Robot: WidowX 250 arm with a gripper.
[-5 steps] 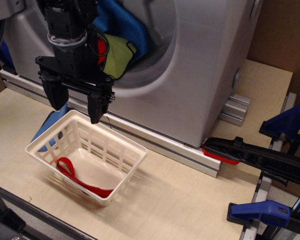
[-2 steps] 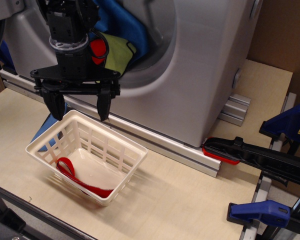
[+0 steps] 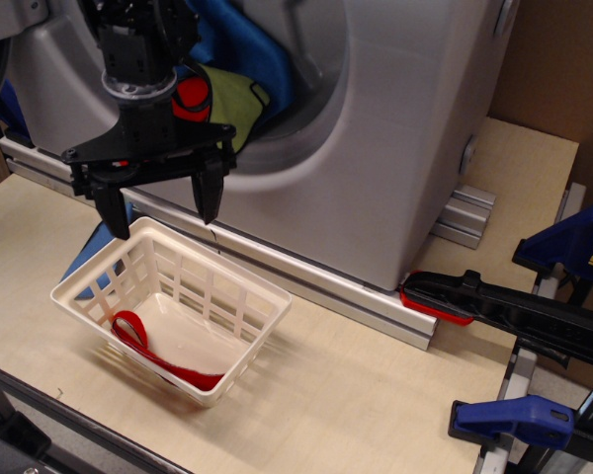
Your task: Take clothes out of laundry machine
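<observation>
The silver-grey laundry machine fills the upper middle, its round front opening at the upper left. Inside the opening lie a bright blue cloth, a yellow-green cloth with dark edging and a red cloth. My black gripper hangs in front of the opening's lower rim, just above the far rim of the white basket. Its fingers are spread wide and nothing is between them.
The white lattice basket sits on the wooden table with a thin red strap loop inside. A blue cloth lies behind the basket's left side. Black and blue clamps lie at the right. An aluminium rail runs along the washer's base.
The gripper has turned about its axis and risen slightly; its fingers are spread as wide as before. The cloths and the basket have not moved.
</observation>
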